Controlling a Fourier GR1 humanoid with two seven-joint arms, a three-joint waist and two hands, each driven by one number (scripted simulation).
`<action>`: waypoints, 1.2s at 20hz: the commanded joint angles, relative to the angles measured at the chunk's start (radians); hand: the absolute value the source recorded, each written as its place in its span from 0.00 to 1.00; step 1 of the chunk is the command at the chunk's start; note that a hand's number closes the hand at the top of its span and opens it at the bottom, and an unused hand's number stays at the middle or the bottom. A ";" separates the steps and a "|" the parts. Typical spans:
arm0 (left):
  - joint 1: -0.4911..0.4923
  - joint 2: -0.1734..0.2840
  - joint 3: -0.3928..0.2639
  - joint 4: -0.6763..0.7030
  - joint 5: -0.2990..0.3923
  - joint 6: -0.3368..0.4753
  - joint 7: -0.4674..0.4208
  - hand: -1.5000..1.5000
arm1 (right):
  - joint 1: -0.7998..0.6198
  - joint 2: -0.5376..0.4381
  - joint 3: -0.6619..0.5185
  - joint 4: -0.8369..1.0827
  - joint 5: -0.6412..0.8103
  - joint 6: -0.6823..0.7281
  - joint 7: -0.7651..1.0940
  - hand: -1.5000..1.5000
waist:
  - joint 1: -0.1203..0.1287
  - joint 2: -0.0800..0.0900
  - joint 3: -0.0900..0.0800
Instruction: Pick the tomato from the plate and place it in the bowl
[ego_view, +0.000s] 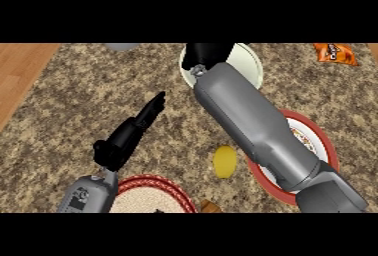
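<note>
The desk (88, 90) fills the view, its top a speckled brown stone, with a strip of pale wood seen at the upper left corner. The right forearm (258, 132) is laid diagonally across the middle, from the lower right up toward the top centre. A red-rimmed plate (322, 142) is seen at the right, largely covered by that forearm; a white centre with some orange pattern is shown beside the arm. A pale greenish-white bowl (247, 62) is set at the top centre, and the right hand (209, 52) is held over its left part. Whether that hand's fingers are closed around anything cannot be told, since only a dark mass is shown. The tomato cannot be made out in the view. A second red-rimmed dish (151, 195) with a beige middle is cut by the lower edge. The left hand (131, 134) is held above the desk left of centre, its fingers stretched straight and pressed together, nothing gripped. A yellow lemon-like thing (224, 161) is lying on the desk just beside the plate. An orange packet (336, 52) is placed at the upper right.
</note>
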 joint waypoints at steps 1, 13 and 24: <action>0.004 0.009 0.013 -0.019 0.002 0.002 0.007 0.50 | -0.041 0.009 0.023 0.138 0.059 -0.100 0.157 1.00 | -0.016 -0.001 0.000; 0.021 0.018 0.025 -0.048 -0.003 0.006 0.023 0.50 | -0.014 0.009 -0.237 0.358 -0.098 -0.123 -0.036 1.00 | -0.044 0.003 0.003; 0.060 0.024 0.045 -0.053 0.005 -0.003 -0.014 0.50 | 0.002 -0.025 -0.356 0.414 -0.174 -0.385 -0.350 0.00 | -0.055 0.003 0.003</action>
